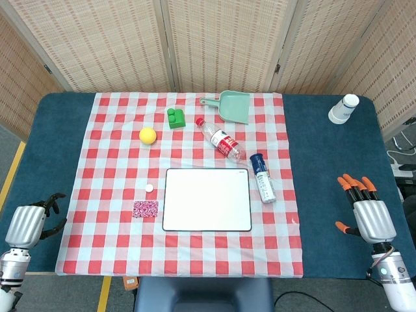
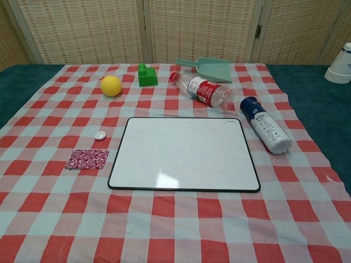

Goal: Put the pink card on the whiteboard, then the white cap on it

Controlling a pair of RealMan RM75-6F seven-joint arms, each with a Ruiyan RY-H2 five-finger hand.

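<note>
The pink card (image 1: 145, 208) (image 2: 87, 159) lies flat on the checked cloth just left of the whiteboard (image 1: 207, 199) (image 2: 184, 154). A small white cap (image 1: 149, 188) (image 2: 100, 135) sits on the cloth a little beyond the card. The whiteboard is bare. My left hand (image 1: 29, 222) hovers at the table's front left edge, fingers apart and holding nothing. At the front right edge my right hand (image 1: 368, 210) is also empty, its orange-tipped fingers spread. Neither hand shows in the chest view.
Behind the whiteboard lie a clear bottle with a red label (image 1: 221, 140) (image 2: 206, 90) and a blue-capped white bottle (image 1: 262, 177) (image 2: 265, 125). Farther back are a yellow ball (image 1: 147, 135), a green block (image 1: 175, 118) and a green dustpan (image 1: 231, 105). Stacked paper cups (image 1: 343, 108) stand far right.
</note>
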